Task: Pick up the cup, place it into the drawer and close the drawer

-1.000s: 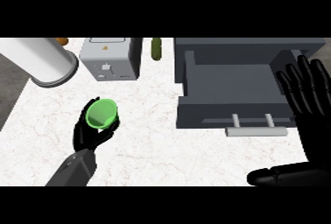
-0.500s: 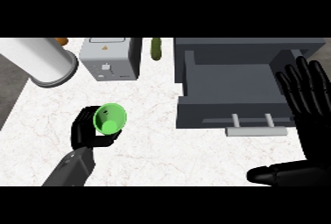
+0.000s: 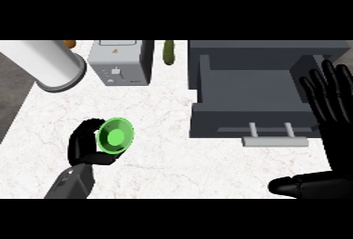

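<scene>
1. Right hand (image 3: 331, 107) sits at the right edge, fingers straight and pointing up, just resting, nothing in it
2. Drawer (image 3: 250, 86) is pulled out and open, looks empty inside as far as I can tell, handle (image 3: 272, 133) facing the robot
3. Left hand (image 3: 88, 147) has its fingers curled round the green cup (image 3: 114, 136), which is tilted so its mouth faces the camera, well left of the drawer
4. So pickup looks done imo; carrying it over, dropping it in and shutting the drawer are all left
</scene>
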Controlling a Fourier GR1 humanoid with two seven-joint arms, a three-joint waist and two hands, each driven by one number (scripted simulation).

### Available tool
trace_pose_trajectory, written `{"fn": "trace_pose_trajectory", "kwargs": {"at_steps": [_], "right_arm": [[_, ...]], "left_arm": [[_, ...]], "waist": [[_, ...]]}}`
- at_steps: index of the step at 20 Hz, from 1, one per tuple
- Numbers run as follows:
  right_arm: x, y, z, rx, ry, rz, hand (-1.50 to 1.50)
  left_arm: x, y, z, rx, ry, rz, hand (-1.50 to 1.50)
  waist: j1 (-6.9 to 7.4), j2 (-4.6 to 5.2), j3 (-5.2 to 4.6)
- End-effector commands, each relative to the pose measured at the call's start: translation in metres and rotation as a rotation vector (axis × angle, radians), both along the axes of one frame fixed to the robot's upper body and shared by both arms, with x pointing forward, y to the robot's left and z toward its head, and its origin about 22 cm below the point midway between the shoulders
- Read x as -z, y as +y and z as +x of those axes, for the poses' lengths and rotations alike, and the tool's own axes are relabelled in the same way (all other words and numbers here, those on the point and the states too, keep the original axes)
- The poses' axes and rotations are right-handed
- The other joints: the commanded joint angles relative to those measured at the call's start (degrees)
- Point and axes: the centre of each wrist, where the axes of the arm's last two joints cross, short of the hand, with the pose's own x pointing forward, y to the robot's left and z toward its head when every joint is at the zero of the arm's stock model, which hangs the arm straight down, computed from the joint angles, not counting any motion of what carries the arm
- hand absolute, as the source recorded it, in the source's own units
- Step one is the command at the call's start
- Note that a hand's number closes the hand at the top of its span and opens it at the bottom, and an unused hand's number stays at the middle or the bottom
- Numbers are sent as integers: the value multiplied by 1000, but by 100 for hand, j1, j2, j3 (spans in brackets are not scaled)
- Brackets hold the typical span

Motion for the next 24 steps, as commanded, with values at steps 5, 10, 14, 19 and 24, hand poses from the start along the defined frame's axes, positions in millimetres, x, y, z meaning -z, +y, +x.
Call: {"fn": "trace_pose_trajectory", "kwargs": {"at_steps": [5, 10, 14, 19, 24], "right_arm": [[11, 7, 2, 18, 19, -10, -150], [-4, 5, -8, 14, 10, 6, -150], [3, -6, 6, 4, 19, -12, -150], [5, 3, -9, 2, 8, 2, -150], [-6, -4, -18, 24, 7, 0, -150]], "left_arm": [[-38, -9, 13, 176, -163, -22, 150], [-83, -37, 27, 270, -211, 5, 150], [-137, -59, 39, 295, -227, -33, 150], [-194, -89, 37, 305, -254, -35, 150], [-236, -112, 70, 297, -255, 16, 150]], "waist": [[90, -27, 10], [69, -33, 8], [73, -24, 8], [30, -22, 4], [-56, -2, 1]]}}
